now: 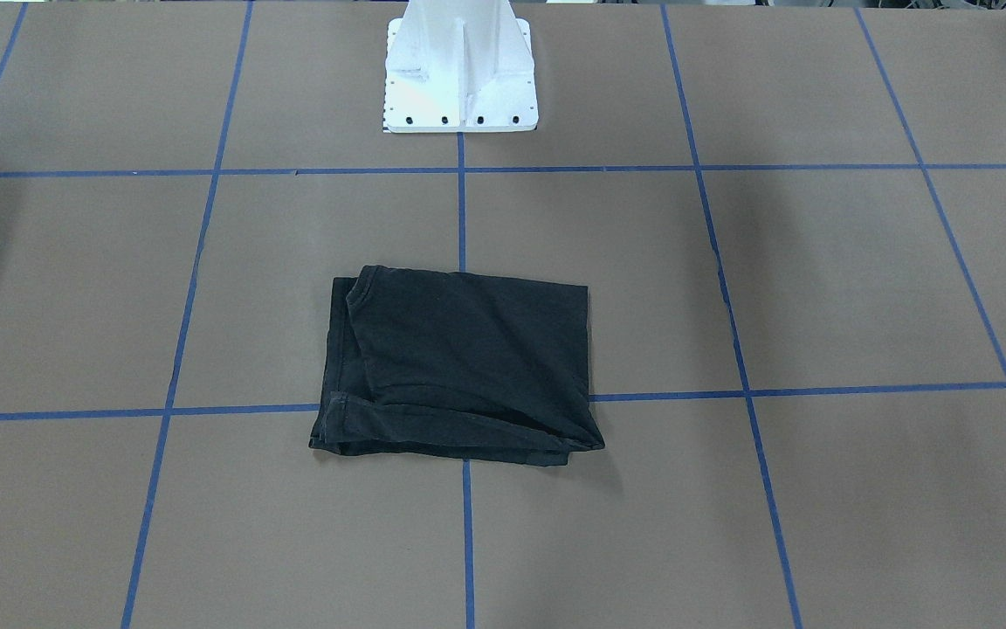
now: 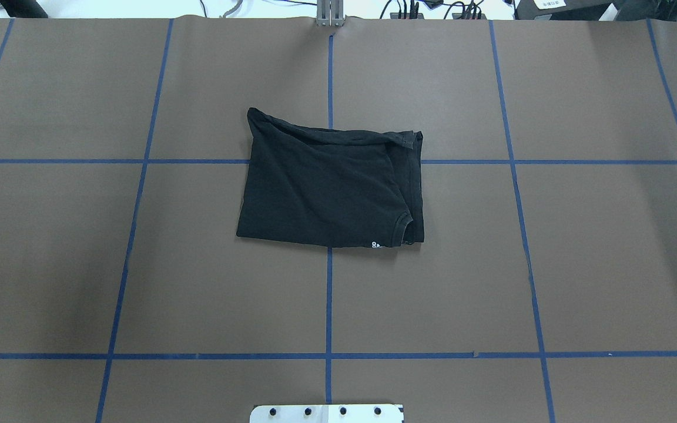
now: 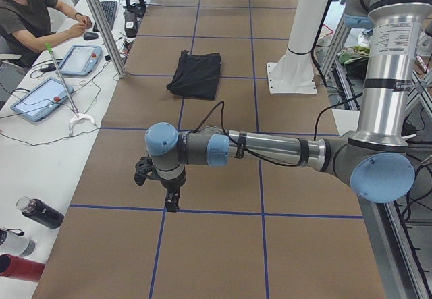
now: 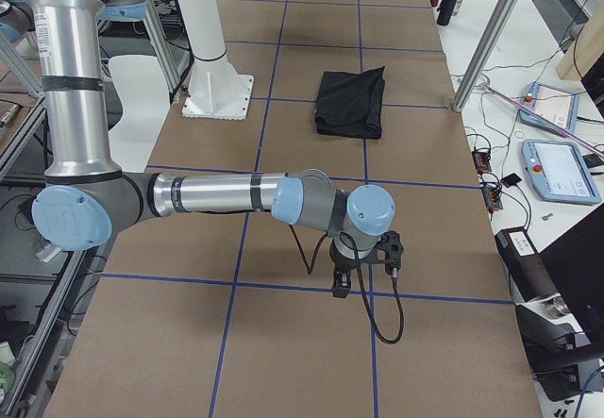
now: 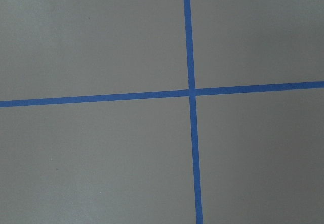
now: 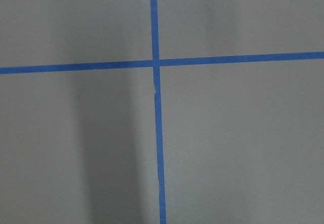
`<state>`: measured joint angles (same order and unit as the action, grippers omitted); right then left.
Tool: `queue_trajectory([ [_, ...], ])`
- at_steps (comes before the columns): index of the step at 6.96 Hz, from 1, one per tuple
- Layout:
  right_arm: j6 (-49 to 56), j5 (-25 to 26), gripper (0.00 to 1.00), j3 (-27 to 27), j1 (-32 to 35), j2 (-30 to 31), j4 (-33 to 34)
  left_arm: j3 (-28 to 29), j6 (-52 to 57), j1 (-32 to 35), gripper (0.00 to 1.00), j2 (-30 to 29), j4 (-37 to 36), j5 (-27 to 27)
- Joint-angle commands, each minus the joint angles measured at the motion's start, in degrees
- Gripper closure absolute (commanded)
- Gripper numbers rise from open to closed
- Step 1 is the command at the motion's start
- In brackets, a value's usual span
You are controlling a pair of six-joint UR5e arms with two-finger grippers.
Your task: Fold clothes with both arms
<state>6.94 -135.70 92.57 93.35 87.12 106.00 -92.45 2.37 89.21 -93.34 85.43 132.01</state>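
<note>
The black T-shirt [image 1: 459, 362] lay folded into a rectangle at the middle of the table [image 1: 817, 279], across a blue tape line [image 1: 817, 390]. The left gripper [image 3: 172, 201] and right gripper [image 4: 340, 286] hung well apart from it. Whether their jaws were open or closed could not be told.

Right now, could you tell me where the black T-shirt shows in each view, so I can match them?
Exterior front-facing: T-shirt, folded, just below centre.
Overhead exterior: just above centre.
Exterior left: upper middle.
Exterior right: upper middle.
Left wrist-mounted: not in it.
Right wrist-mounted: not in it.
Shared landmark: the white base plate, in all four exterior views.
</note>
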Motion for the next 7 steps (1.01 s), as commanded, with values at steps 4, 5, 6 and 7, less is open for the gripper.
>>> queue_trajectory([
  [4, 0.1, 0.0, 0.0, 0.0, 0.0, 0.0, 0.0, 0.2, 0.2, 0.0, 0.01, 0.0, 0.0, 0.4],
  [5, 0.1, 0.1, 0.0, 0.0, 0.0, 0.2, 0.0, 0.2, 0.2, 0.0, 0.01, 0.0, 0.0, 0.4],
  [6, 0.1, 0.2, 0.0, -0.2, 0.0, 0.4, -0.9, 0.2, 0.2, 0.0, 0.01, 0.0, 0.0, 0.4],
  [7, 0.1, 0.2, 0.0, -1.9, 0.0, 0.7, -3.9, 0.2, 0.2, 0.0, 0.01, 0.0, 0.0, 0.4],
])
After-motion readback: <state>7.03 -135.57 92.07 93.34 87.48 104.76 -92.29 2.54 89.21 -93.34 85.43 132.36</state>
